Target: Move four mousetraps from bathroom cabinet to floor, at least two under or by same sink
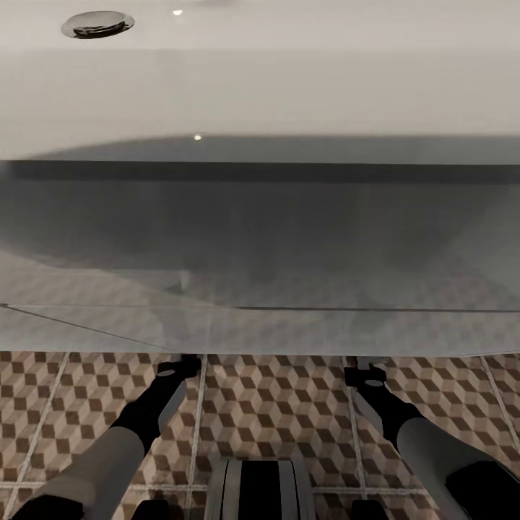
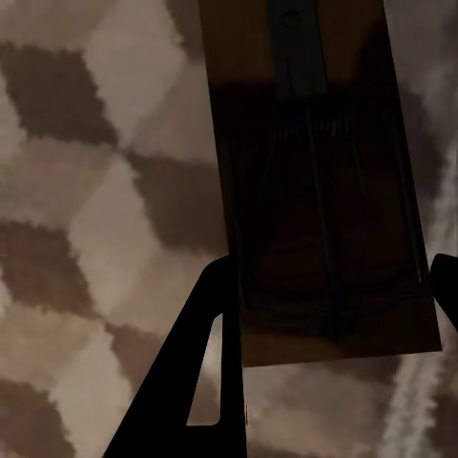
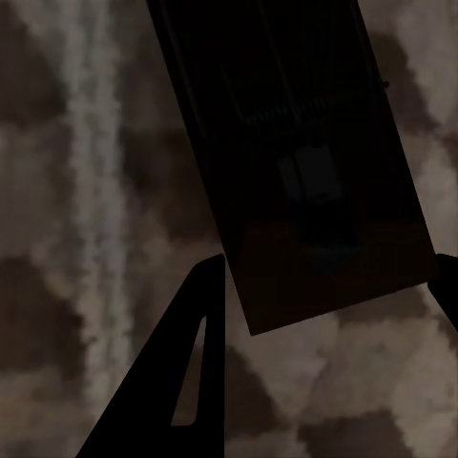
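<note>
Two mousetraps are in hand at this moment, one in each gripper. The trap in the left gripper (image 2: 329, 277) is a flat brown wooden rectangle (image 2: 324, 191) carrying a dark metal plate and thin wire bars with a coiled spring across its width; its lower part lies in shadow, and it sits between the two dark fingers (image 2: 205, 372), which touch its long edges, so the jaws appear clamped on it. The trap in the right gripper (image 3: 329, 277) is darker and tilted (image 3: 296, 162), with the same wire spring and a small plate faintly visible; the jaws are likewise closed against its sides. Behind both traps lies the bathroom floor (image 1: 274, 404), large tiles printed with brown, beige and white cubes and divided by pale grout lines; whether either trap already rests on the tiles cannot be told from the wrist views. In the head view both arms reach forward and down toward the foot of a large white fixture (image 1: 260, 94) with a metal drain (image 1: 97, 24); its glossy side reflects the tile pattern. This is the bathtub, not the sink. As a judgement, the task stands at a placing step: two traps have left the cabinet and are low over the floor, neither is released, and the other two remain unaccounted for.
</note>
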